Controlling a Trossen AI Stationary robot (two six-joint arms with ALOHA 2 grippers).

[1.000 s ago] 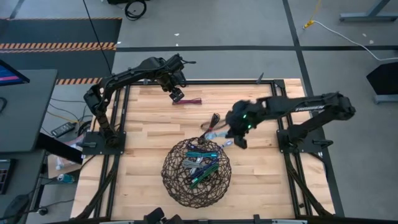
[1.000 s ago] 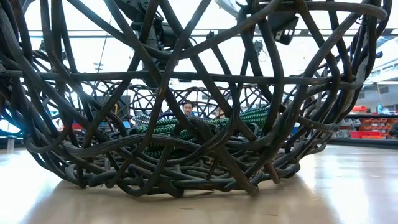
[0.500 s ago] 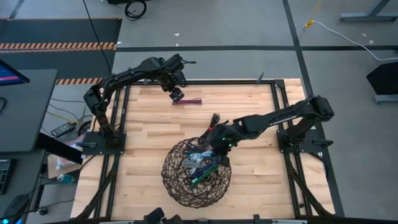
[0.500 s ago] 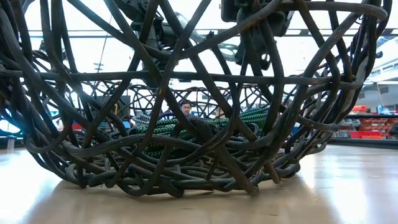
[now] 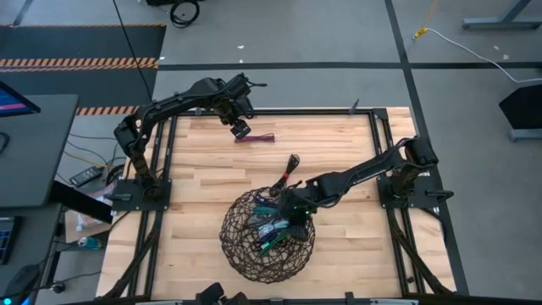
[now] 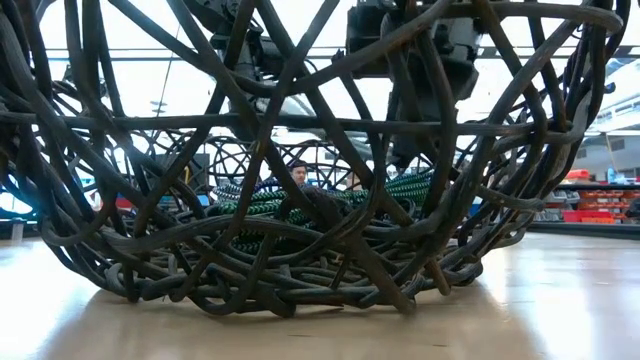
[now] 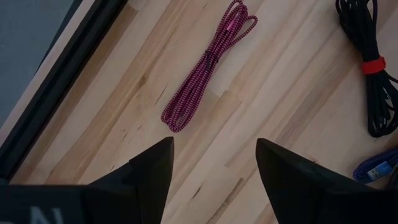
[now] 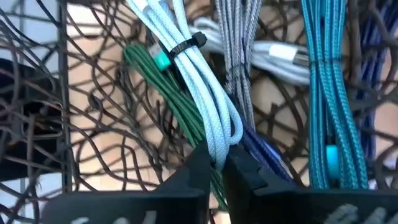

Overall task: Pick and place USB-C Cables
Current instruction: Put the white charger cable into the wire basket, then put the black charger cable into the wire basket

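Right tool (image 8: 217, 163) pinching a light blue cable (image 8: 199, 93) over the basket (image 8: 81, 143)

Its fingers meet on the cable's looped end. Green (image 8: 165, 93), grey (image 8: 236, 62) and teal (image 8: 329, 93) cables lie alongside in the mesh.

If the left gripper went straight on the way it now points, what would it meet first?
Most likely the maroon cable: the left gripper is open, hovering above the table, with that bundle lying just ahead of its fingers. If it points steeply down, it may meet bare wood first; depth is unclear.
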